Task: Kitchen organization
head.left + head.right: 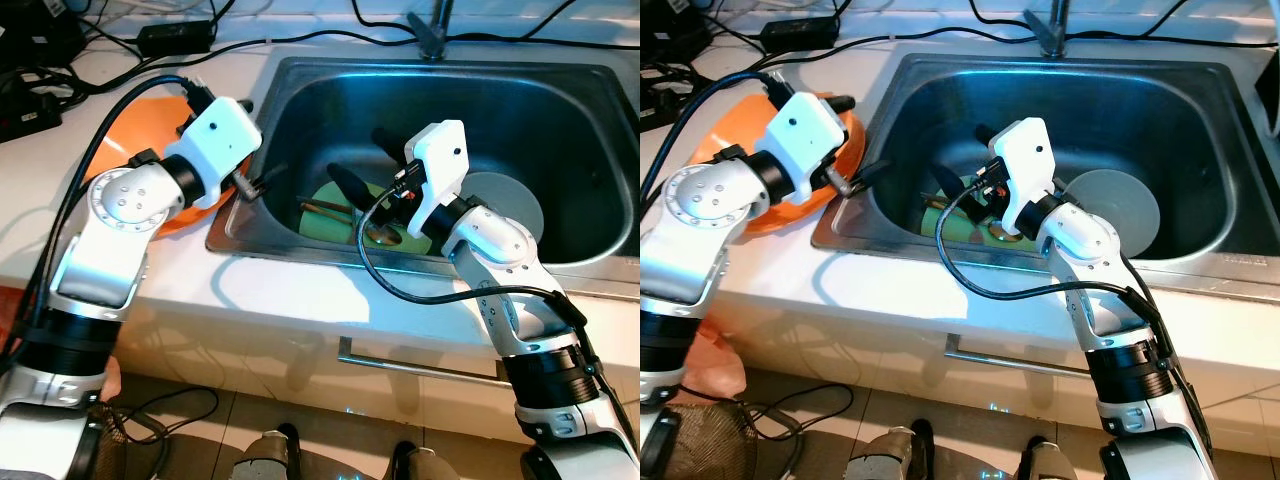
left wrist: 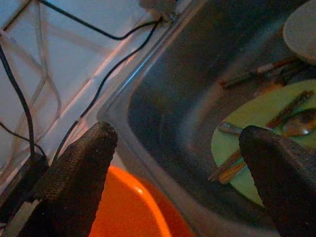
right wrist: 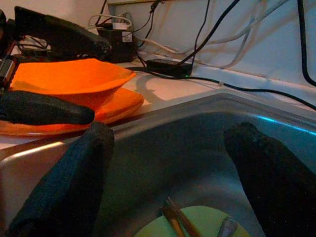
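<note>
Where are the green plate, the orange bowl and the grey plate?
green plate (image 2: 256, 121): left wrist view, bare middle of its face.
orange bowl (image 3: 74, 74): right wrist view, inner surface.
grey plate (image 1: 1110, 215): right eye view, centre.

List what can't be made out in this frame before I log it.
- Green plate in the sink: partly covered in the eye views by the right gripper.
- Utensils on it: chopsticks and a spoon show in the left wrist view, dim; count unclear.
- Tap: cut off by the top edge.
- Orange dishes: half hidden behind the left gripper.
</note>
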